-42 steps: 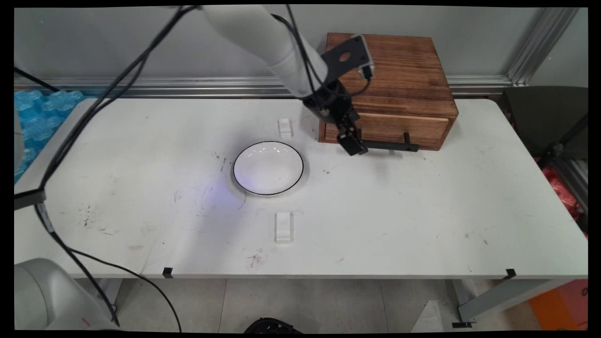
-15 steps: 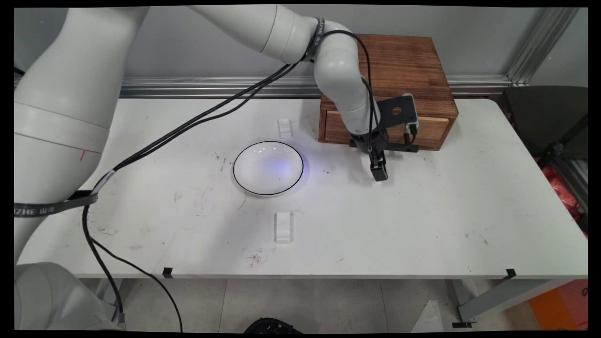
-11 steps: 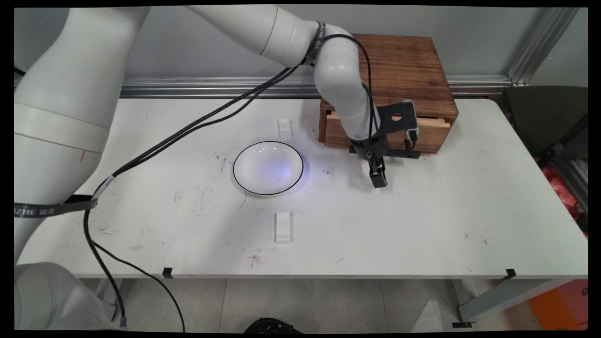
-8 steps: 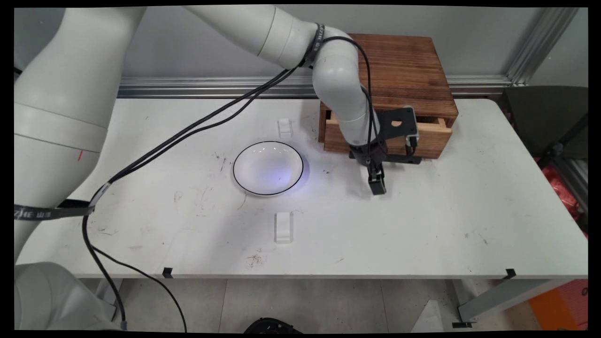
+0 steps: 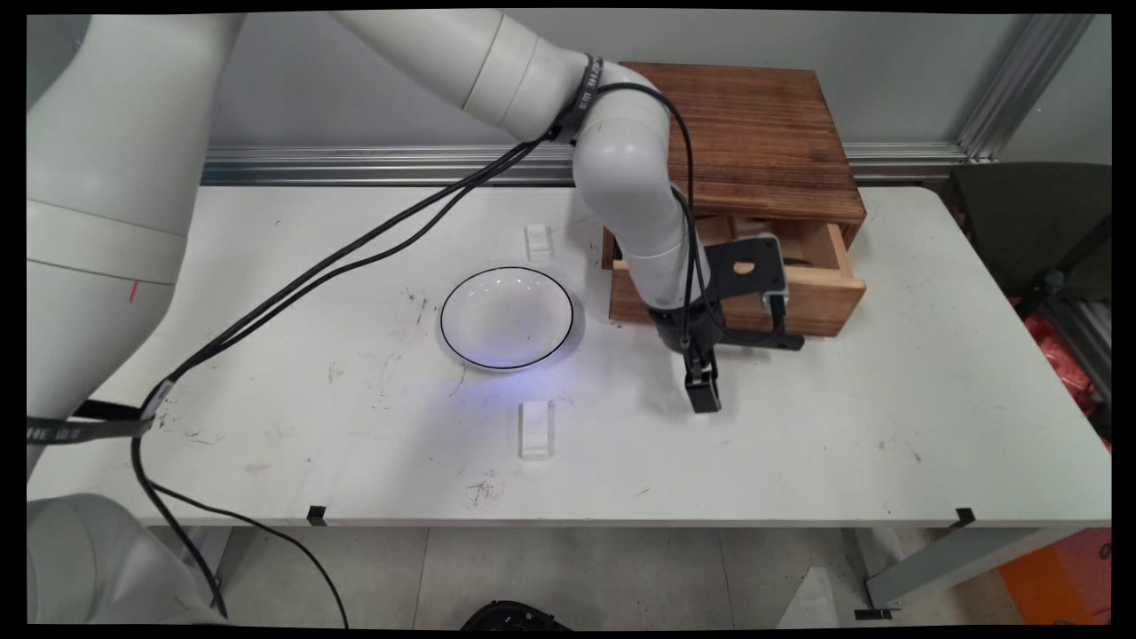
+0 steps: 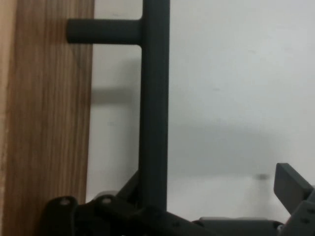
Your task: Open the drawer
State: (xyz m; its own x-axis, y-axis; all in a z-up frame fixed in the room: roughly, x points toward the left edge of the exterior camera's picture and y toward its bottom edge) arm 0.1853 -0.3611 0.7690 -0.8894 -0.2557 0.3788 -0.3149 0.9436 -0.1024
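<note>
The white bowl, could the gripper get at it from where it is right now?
Probably yes. The bowl stands uncovered, with only bare table between it and the gripper. But the gripper sits at the drawer handle, whose bar runs into it in the hand view, so it would likely have to come off that first.

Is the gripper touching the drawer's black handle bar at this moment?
Touching. In the hand view the handle bar runs straight down into the gripper linkage with no gap; in the main view the gripper hangs hooked at the drawer front.
</note>
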